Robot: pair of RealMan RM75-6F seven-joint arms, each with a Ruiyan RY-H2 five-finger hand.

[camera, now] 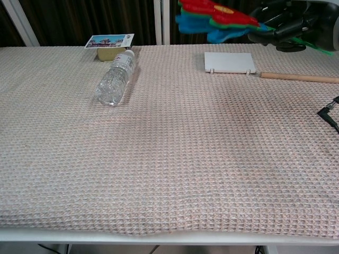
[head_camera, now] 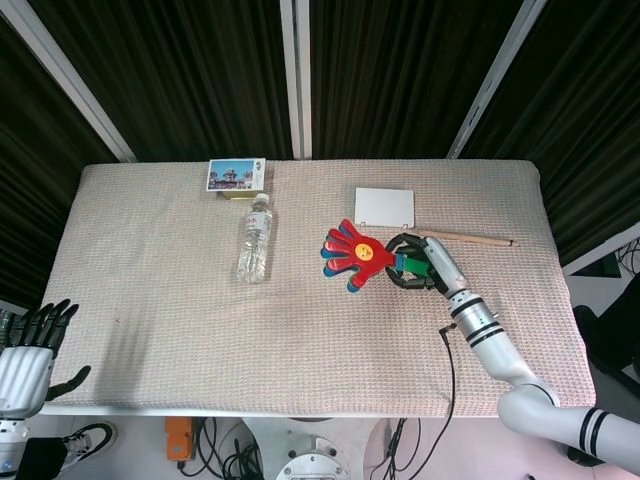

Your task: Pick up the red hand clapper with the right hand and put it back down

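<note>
Bottle [head_camera: 255, 237] lies on its side — contents unclear. Right hand [head_camera: 422, 266] grips the clapper [head_camera: 356, 256] handle, raised off the cloth [head_camera: 180, 300]; left hand [head_camera: 30, 350] — fingers spread.

Head cam looks down from above; chest cam low, close; both share table [head_camera: 300, 330]

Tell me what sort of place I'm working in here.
Probably a lab or test rig, not a home. A table covered by a waffle-weave cloth stands against black curtains on metal framing, with loose cables under its front edge. Unrelated props are here: water bottle on it, hand clapper held above it.
</note>
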